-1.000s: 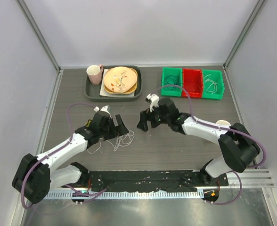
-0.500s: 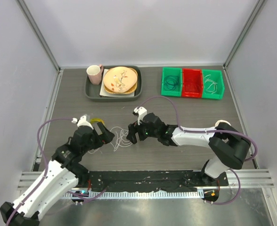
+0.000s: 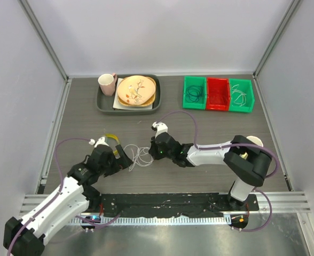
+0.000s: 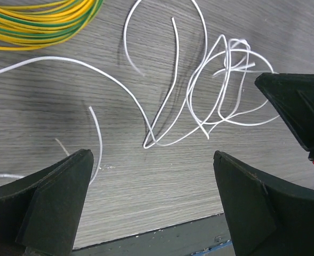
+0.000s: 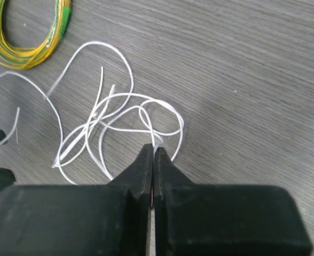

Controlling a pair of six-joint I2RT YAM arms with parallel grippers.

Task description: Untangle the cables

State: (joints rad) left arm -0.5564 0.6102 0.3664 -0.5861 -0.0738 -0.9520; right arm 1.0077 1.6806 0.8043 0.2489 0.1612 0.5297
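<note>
A loose tangle of thin white cables (image 3: 138,156) lies on the wooden table between the two arms. In the right wrist view my right gripper (image 5: 154,152) is shut, pinching one white loop of the cables (image 5: 114,125) at its tips. My left gripper (image 4: 150,157) stands wide open low over the table, with bare wood between its fingers. The cables (image 4: 221,90) lie just beyond it, and one long white strand runs off to the left. From above, my left gripper (image 3: 122,158) is left of the tangle and my right gripper (image 3: 152,154) touches its right side.
A yellow-green wire ring (image 3: 112,140) lies just behind the left gripper. A tray (image 3: 101,101) with a pink mug (image 3: 107,84) and plates (image 3: 136,90) stands at the back. Green, red and green bins (image 3: 217,94) holding coiled wires stand back right.
My right gripper has moved left and nearer, down to the tangle, and has shut on a white loop. My left arm has drawn back towards the near left, its gripper open.
</note>
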